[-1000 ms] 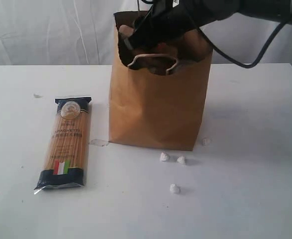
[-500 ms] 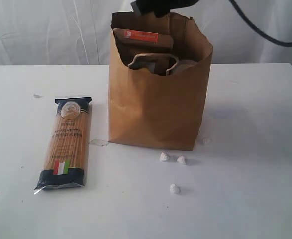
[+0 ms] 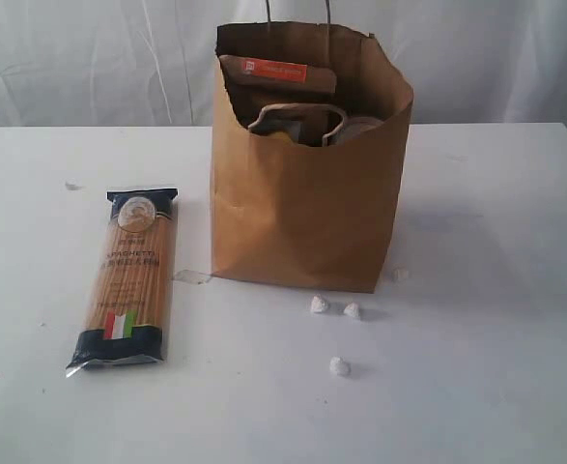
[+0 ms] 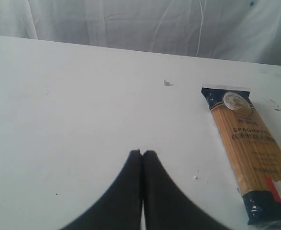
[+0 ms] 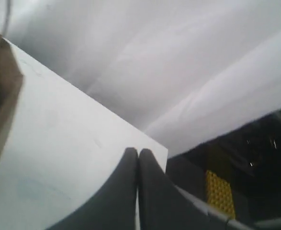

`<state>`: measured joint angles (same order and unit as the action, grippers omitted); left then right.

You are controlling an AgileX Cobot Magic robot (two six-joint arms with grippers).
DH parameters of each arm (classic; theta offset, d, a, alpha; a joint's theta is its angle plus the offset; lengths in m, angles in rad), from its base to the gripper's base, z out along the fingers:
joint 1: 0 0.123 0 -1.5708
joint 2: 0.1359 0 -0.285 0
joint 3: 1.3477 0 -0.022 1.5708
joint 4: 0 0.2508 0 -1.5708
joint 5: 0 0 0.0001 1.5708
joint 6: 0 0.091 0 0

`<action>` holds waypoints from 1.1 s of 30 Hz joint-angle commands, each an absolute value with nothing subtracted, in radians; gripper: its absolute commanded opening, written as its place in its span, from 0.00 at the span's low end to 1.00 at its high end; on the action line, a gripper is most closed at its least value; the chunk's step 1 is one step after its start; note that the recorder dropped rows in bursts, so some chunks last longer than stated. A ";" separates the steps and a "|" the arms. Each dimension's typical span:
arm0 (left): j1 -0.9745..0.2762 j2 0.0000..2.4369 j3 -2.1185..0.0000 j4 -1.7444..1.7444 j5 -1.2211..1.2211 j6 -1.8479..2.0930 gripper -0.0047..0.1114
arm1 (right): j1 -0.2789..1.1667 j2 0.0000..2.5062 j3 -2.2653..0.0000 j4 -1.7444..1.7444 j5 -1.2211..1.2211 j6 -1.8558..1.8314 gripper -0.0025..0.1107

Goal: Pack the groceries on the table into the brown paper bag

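My bag [image 3: 302, 213] hides most of the pouch [image 3: 275, 72].
Spaghetti packet [image 3: 128, 280] points twelve to six; left end effector [image 4: 142, 154] and right end effector [image 5: 138, 152] pinched shut.

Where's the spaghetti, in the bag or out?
Out. The spaghetti packet lies flat on the table, apart from the upright brown paper bag.

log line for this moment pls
brown paper bag: upright, brown pouch with orange label inside | unpacked: spaghetti packet flat on table | left fingers: shut, empty | right fingers: shut, empty
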<state>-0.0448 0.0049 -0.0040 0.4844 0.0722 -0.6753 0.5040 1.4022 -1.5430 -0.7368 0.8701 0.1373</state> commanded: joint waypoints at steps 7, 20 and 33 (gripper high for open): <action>-0.043 0.000 0.000 0.487 0.076 -0.675 0.04 | 0.007 1.634 -1.281 0.117 1.176 -0.295 0.02; -0.043 0.000 0.000 0.487 0.076 -0.675 0.04 | -0.008 1.748 -1.123 0.611 0.858 -0.907 0.02; -0.043 0.000 0.000 0.487 0.076 -0.675 0.04 | -0.008 1.868 -1.104 0.989 0.865 -1.515 0.38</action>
<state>-0.0448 0.0049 -0.0040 0.4844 0.0722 -0.6753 -0.0046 1.8286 -1.1069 0.9681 0.8682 -1.4735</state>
